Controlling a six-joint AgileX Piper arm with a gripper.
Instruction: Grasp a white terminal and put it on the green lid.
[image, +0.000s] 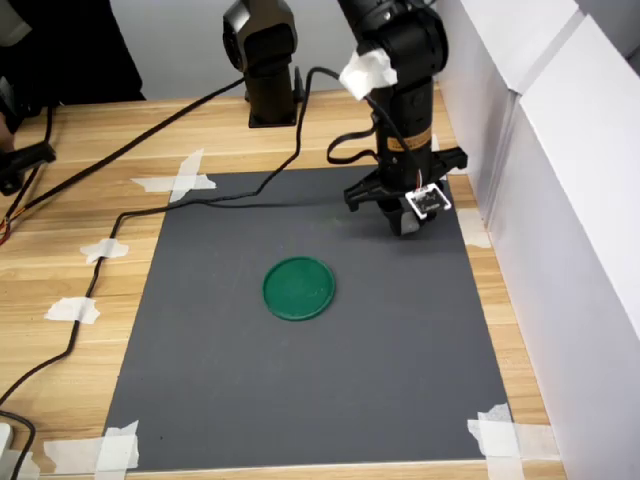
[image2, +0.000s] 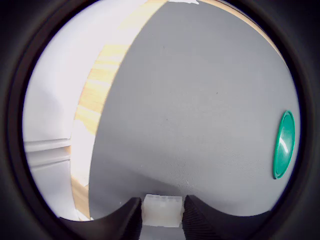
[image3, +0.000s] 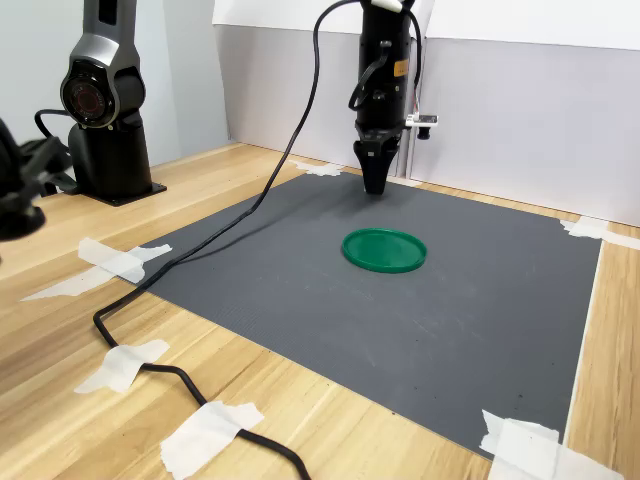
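Observation:
A small white terminal (image2: 161, 211) shows in the wrist view, pressed between the two dark fingers (image2: 131, 221). My gripper (image: 405, 222) is shut on it and points straight down over the far right part of the grey mat (image: 300, 400). The second exterior view hides the terminal behind the fingers. In the second exterior view the gripper (image3: 375, 180) tapers to a narrow tip close to the mat. The green lid (image: 299, 288) lies flat near the mat's middle, to the gripper's left and nearer in the first exterior view. It appears as a green lid (image3: 384, 250) in front of the gripper and edge-on as a green lid (image2: 284, 145).
White wall panels (image: 560, 200) stand close on the first exterior view's right. A black cable (image: 200, 200) crosses the mat's far left corner. A second black arm base (image: 268, 60) stands at the back. White tape strips (image: 500, 435) hold the mat's corners.

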